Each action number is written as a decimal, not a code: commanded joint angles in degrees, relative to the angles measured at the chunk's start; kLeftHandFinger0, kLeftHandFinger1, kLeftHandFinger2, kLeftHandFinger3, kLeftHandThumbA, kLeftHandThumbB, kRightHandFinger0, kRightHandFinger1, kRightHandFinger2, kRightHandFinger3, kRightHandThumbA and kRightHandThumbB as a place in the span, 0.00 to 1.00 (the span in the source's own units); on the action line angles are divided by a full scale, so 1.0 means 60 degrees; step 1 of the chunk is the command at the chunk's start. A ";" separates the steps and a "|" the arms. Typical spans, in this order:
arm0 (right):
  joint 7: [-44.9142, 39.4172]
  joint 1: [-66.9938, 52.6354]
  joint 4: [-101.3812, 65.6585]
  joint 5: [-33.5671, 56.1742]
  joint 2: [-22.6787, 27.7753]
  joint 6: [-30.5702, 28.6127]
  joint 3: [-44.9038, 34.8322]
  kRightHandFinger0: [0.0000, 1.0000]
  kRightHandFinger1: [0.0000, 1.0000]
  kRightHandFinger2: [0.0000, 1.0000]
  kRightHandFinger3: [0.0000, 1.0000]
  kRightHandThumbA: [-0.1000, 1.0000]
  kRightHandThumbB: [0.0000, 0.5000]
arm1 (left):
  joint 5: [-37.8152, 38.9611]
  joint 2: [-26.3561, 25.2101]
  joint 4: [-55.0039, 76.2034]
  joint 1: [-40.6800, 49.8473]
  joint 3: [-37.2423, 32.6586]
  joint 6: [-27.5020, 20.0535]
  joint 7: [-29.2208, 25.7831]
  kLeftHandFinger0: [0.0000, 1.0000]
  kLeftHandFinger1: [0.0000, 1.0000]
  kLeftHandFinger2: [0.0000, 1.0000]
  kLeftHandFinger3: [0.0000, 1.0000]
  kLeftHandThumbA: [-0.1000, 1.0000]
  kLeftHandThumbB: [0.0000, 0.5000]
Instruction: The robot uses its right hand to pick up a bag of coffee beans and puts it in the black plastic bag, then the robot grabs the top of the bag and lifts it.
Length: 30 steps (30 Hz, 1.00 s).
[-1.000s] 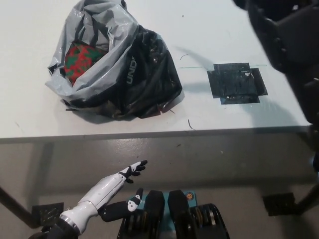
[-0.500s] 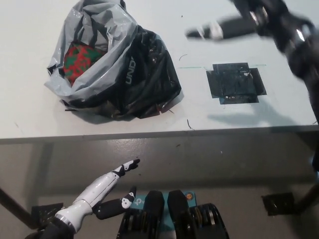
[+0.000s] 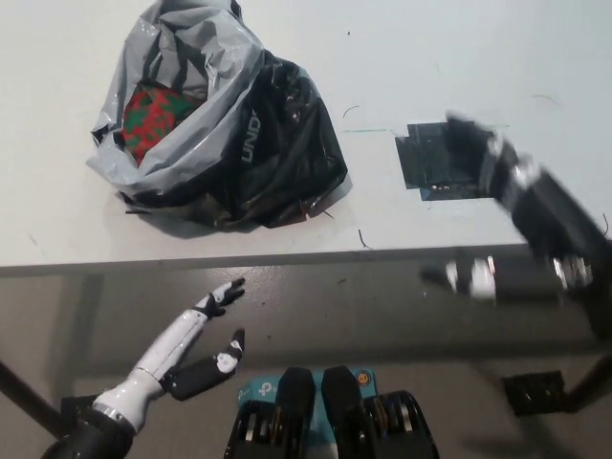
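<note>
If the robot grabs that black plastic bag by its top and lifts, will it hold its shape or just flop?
The plastic bag lies crumpled and creased on the table, so it would probably flop and stretch upward. The red and green pack inside would likely slide to the bottom. The glossy film may be slippery.

Only one view is given, taken from the robot's head and aimed steeply downward. The white table [image 3: 459, 57] is seen from above across the upper half of the frame, its near edge running level across the middle. Below that edge the grey floor [image 3: 382, 316] is taken in. The table is viewed at moderate closeness, its far side cut off.
</note>
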<state>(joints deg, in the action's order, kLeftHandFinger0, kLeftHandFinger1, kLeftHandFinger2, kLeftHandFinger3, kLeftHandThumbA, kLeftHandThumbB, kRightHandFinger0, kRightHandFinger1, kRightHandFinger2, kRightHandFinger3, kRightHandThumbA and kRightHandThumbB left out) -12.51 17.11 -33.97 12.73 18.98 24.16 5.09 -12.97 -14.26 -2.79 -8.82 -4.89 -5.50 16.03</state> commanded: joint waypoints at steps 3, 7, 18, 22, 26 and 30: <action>0.0386 -0.1425 -0.0483 -0.1289 -0.0866 -0.3264 -0.0072 1.00 1.00 1.00 1.00 1.00 0.64 | 0.1506 0.0595 0.0345 -0.0314 0.1308 -0.1567 -0.1216 1.00 1.00 1.00 1.00 1.00 0.66; 0.0371 -0.1682 0.1032 -0.1405 -0.1315 -0.3555 0.0186 1.00 1.00 1.00 1.00 1.00 0.58 | 0.1551 0.0827 0.0582 -0.0160 0.1391 -0.1521 -0.1153 1.00 1.00 1.00 1.00 1.00 0.67; 0.0741 -0.3579 0.4129 -0.2380 -0.1849 -0.5914 0.0478 1.00 1.00 1.00 1.00 1.00 0.42 | 0.1587 0.1278 0.0298 0.2020 0.1364 -0.2225 -0.1109 1.00 1.00 1.00 1.00 1.00 0.74; 0.0781 -0.4014 0.4458 -0.2373 -0.1930 -0.6202 0.0490 1.00 1.00 1.00 1.00 1.00 0.39 | 0.1610 0.1275 0.0036 0.2484 0.1355 -0.2490 -0.1051 1.00 1.00 1.00 1.00 1.00 0.74; 0.0859 -0.4469 0.4632 -0.2552 -0.2003 -0.6434 0.0520 1.00 1.00 1.00 1.00 0.98 0.39 | 0.1380 0.1186 -0.0169 0.2804 0.1307 -0.2773 -0.1025 1.00 1.00 1.00 1.00 1.00 0.77; 0.0911 -0.4530 0.4926 -0.2588 -0.2145 -0.6720 0.0502 1.00 1.00 1.00 1.00 0.95 0.40 | 0.1336 0.1089 -0.0185 0.2886 0.1344 -0.2888 -0.1004 1.00 1.00 1.00 1.00 1.00 0.77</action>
<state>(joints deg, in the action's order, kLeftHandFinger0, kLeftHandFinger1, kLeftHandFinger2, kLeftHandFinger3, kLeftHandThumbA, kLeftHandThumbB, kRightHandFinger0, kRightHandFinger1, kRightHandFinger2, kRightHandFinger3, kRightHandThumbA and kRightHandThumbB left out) -9.79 -8.87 -6.07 1.20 7.71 -2.07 7.78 -6.92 -6.85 -4.26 7.28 2.30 -14.02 12.82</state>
